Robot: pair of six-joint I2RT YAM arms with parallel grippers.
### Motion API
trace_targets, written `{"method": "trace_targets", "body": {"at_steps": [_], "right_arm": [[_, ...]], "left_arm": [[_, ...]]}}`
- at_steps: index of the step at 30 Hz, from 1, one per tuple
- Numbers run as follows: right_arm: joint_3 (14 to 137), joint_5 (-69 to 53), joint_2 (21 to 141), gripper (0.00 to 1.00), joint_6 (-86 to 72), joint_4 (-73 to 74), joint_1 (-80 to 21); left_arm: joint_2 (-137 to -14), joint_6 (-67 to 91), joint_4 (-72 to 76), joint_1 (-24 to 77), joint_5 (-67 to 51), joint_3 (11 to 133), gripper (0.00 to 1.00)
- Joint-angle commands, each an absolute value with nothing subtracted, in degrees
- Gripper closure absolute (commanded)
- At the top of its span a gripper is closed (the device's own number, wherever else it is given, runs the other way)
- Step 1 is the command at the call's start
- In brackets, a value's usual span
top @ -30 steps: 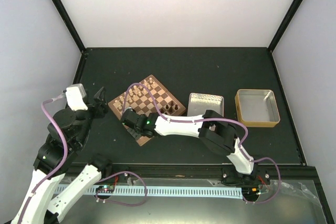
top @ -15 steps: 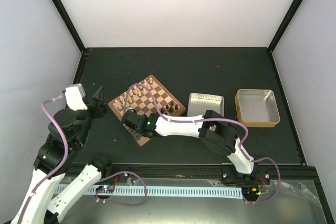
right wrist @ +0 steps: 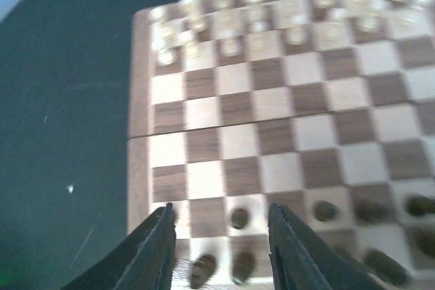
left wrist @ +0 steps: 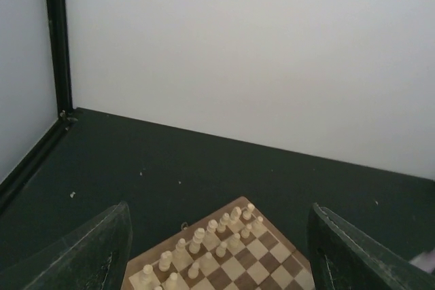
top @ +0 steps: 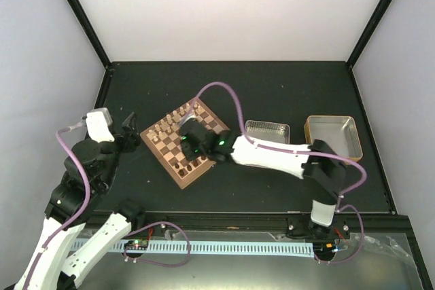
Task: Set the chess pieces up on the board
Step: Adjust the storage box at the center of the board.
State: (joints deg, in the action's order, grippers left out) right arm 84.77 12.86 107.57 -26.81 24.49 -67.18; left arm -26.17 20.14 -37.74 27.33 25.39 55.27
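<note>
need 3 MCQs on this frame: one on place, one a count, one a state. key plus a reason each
1. The right gripper hangs over: A the board; B the silvery tin; C the tan tray.
2. Containers right of the board: A one; B two; C three.
3. The left gripper is: A shut on a dark piece; B shut on a cream piece; C open, nothing held.
Key: 1 A, board squares show between its fingers in the right wrist view. 2 B, only the tin and the tray lie there. 3 C, a wide bare gap shows in the left wrist view.
</note>
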Motion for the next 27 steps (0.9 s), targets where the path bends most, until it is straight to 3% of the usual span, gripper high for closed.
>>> {"method": "trace_targets", "body": {"at_steps": [1,6,12,17,27], "right_arm": [[77.13,11.21,97.86,0.59,-35.28,25.06,-60.53],[65.7,9.24,86.99,0.46,-35.33,29.34,-50.68],[61.56,8.74,85.7,0.28,-18.19,33.99,-37.04],[65.86,7.07,92.92,0.27,-7.69,36.06,-29.6],[70.45,9.9,102.33,0.3,2.88,33.03,-26.76]], "left_arm": [[-27.66,18.72,-36.48,26.95,18.8,52.59,0.28],[-30.92,15.6,-29.58,26.97,1.29,46.74,0.26],[-40.0,13.35,-21.93,26.98,-9.99,44.91,0.26],[-46.73,13.52,-19.81,26.98,-11.11,46.93,0.26],[-52.84,13.76,-19.77,26.91,-11.84,49.82,0.28]]}}
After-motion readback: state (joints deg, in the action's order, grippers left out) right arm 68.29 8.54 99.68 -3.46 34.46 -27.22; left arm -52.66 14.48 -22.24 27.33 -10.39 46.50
